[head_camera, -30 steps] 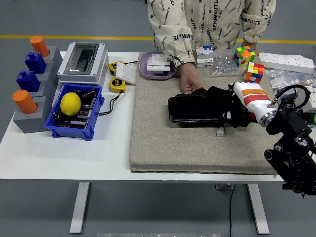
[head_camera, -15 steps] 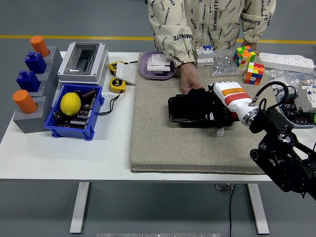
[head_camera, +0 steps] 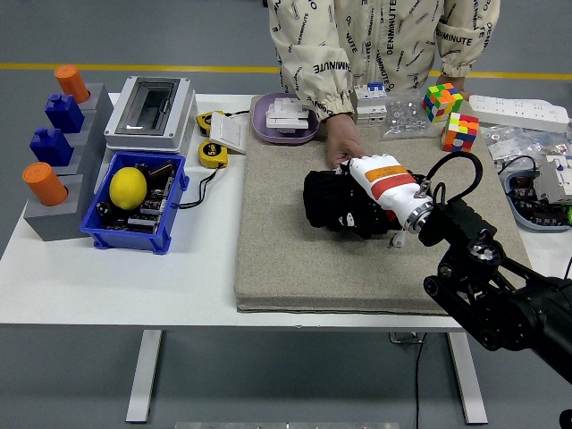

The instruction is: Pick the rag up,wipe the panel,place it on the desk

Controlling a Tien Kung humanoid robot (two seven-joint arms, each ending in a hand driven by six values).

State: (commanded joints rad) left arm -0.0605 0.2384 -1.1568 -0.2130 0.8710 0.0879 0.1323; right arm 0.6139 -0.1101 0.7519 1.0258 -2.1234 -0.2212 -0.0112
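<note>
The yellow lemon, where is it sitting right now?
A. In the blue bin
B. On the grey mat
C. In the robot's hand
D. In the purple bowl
A. The lemon lies inside the blue bin at the table's left side, on top of dark parts, far from the right hand working over on the mat.

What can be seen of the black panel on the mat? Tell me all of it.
The black panel lies flat on the grey felt mat, near the mat's middle, towards its far side. It looks dark and glossy, roughly rectangular. Most of it is hidden: the robot's right hand, in a black glove or rag with a white and orange back, rests over its right part. A person's hand touches its far edge from across the table. Only its left end shows.
</note>
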